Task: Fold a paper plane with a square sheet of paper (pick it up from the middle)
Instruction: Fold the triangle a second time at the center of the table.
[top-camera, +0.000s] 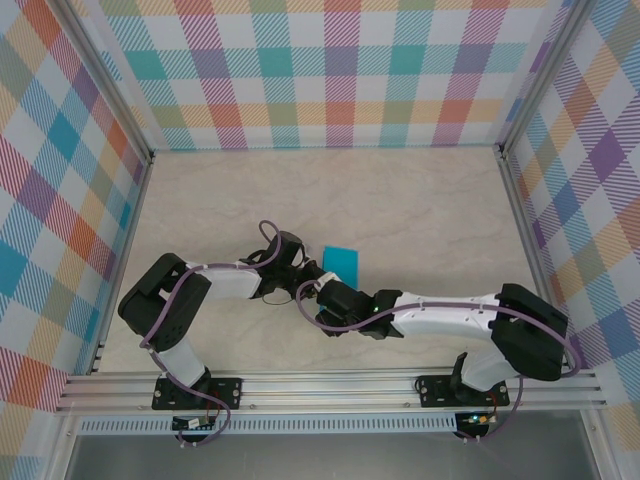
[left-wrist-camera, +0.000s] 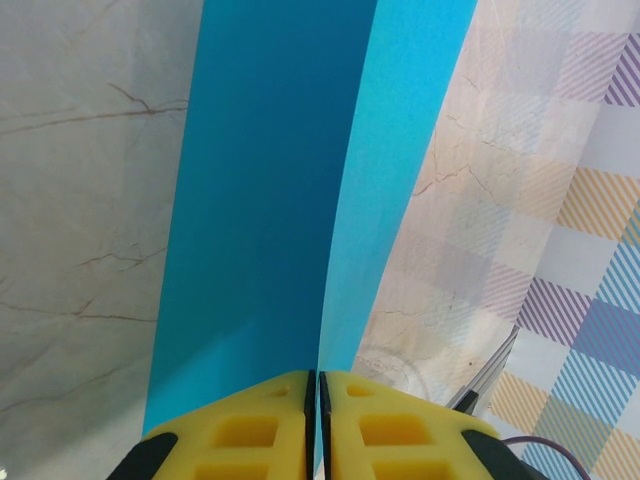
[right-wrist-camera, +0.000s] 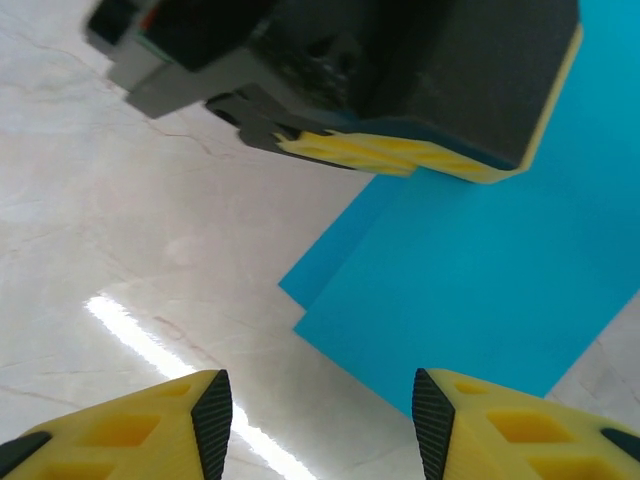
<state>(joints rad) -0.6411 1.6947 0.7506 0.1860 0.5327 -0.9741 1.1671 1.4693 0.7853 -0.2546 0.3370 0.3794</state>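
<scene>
"What has the left tool (left-wrist-camera: 317, 382) got hold of?"

"The sheet of paper (left-wrist-camera: 270, 200). In its wrist view the 2 yellow fingers (left-wrist-camera: 280, 395) meet at the bottom centre, pressed flat together with the paper's edge pinched between them. They look like blocky plastic, with square pockets moulded in."

"And the paper itself?"

"Thin, matte, teal-blue, with no marks on it. It is doubled over. 2 flat panels rise from the grip to the top of the frame, the left one in deeper shade and the right one paler, and they meet along 1 straight line."

"Where is it in the room?"

"From above it is a small blue patch at the centre of the frame, just right of the left tool, over the pale, marble-veined counter (top-camera: 250, 190). I can't tell whether its far edge touches that surface."

"What about the right tool (right-wrist-camera: 320, 395)?"

"It is open. Its 2 yellow fingers (right-wrist-camera: 150, 420) stand well apart at the bottom of its wrist view, dark on their inner faces, with nothing between them. The paper fills the right half of that frame. Both layers show there, slightly offset, with crisp straight edges and square corners. The glossy counter on the left carries a bright streak of glare."

"And the surroundings?"

"Plaid-patterned walls (top-camera: 340, 70) along the top and sides."
</scene>
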